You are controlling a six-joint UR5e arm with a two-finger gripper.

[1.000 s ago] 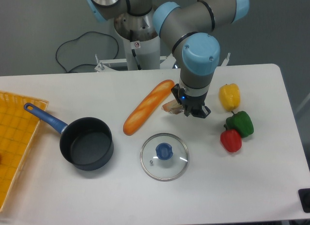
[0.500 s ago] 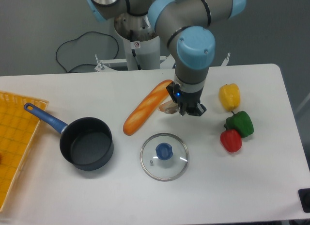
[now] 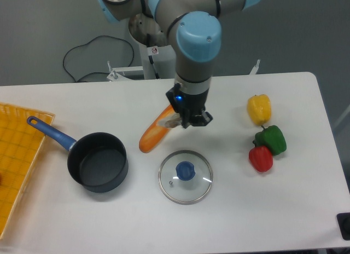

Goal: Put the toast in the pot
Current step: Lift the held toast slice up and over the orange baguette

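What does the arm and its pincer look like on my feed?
The arm has grey cylindrical links with light-blue round joint caps. The wrist narrows to a dark collar with a small blue light, ending in a short black pincer. A black cable loops behind the base.

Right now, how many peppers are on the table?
3, all on the right side: a yellow pepper farthest back, a green pepper in front of it, and a red pepper nearest. None seems hidden.
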